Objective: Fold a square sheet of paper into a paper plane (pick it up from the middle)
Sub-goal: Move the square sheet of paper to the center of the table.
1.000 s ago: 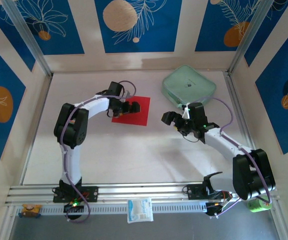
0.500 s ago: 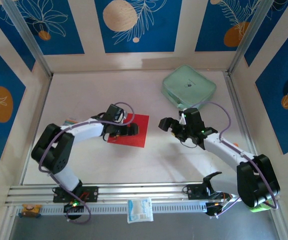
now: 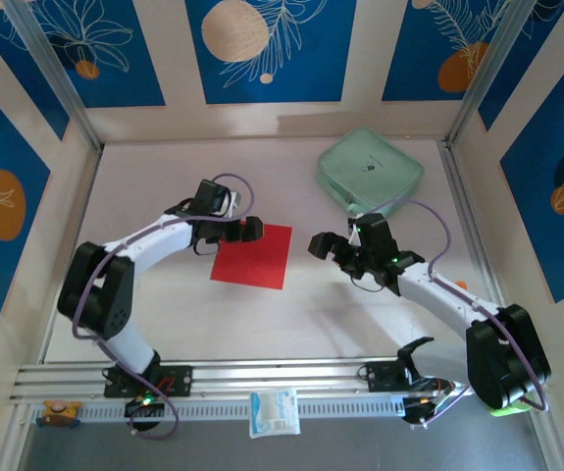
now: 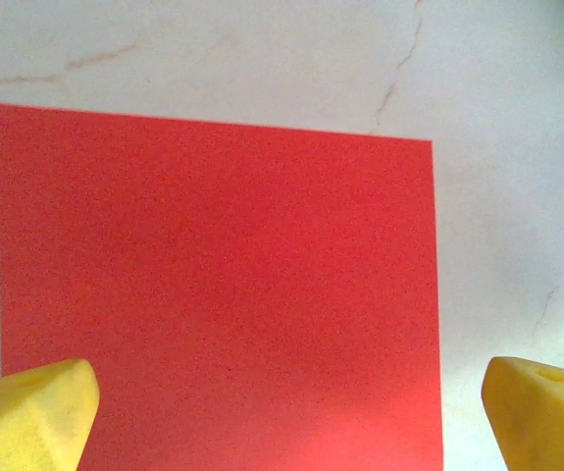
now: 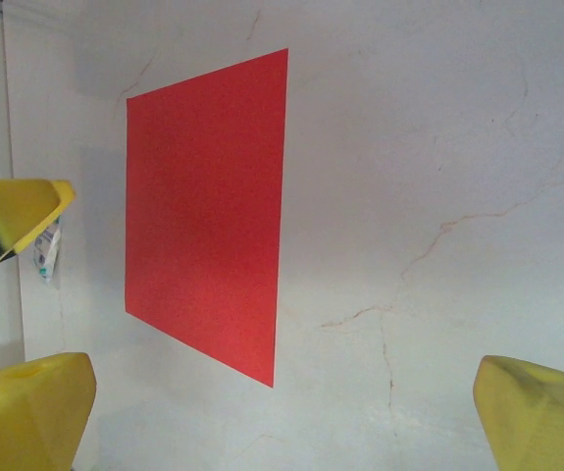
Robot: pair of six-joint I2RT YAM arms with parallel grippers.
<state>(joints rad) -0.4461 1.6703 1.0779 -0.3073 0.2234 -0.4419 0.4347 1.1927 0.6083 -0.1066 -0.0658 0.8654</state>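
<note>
Since 1 s ago: sheet (image 3: 253, 256) has slid nearer the arm bases, a bit skewed. L gripper (image 3: 229, 235), then right over it, has backed off to its far-left edge. R gripper (image 3: 336, 251) has crept a little left, toward sheet.

Step in hand, as I read it: first pickup, from the middle. Nothing folded yet, so task barely begun. To do it well:
- Bring L gripper back over sheet centre, not the edge.
- Come down square w/ fingers straddling the middle.
- Press lightly & close so paper buckles into a ridge betw. the pads.
- Thin flat paper on smooth worktop (image 3: 164, 314) gives no edge to get under, so it'll prob. skate rather than lift. Watch for that.
- Keep R gripper clear till sheet's up, then take the free side.

Sheet: bright red, plain, square, dead flat. No crease, no curl at corners that I can see.
- L wrist view: sheet (image 4: 213, 294) runs under L gripper (image 4: 282, 417). One finger is over its near corner, the other out past its edge on bare worktop.
- R wrist view: sheet (image 5: 208, 211) lies ahead & left of R gripper (image 5: 282, 412), apart from it.

Both grippers spread wide, holding nothing. R gripper near sheet's right edge, not touching. Mint case (image 3: 370, 172) at far right of worktop, well apart from sheet.
</note>
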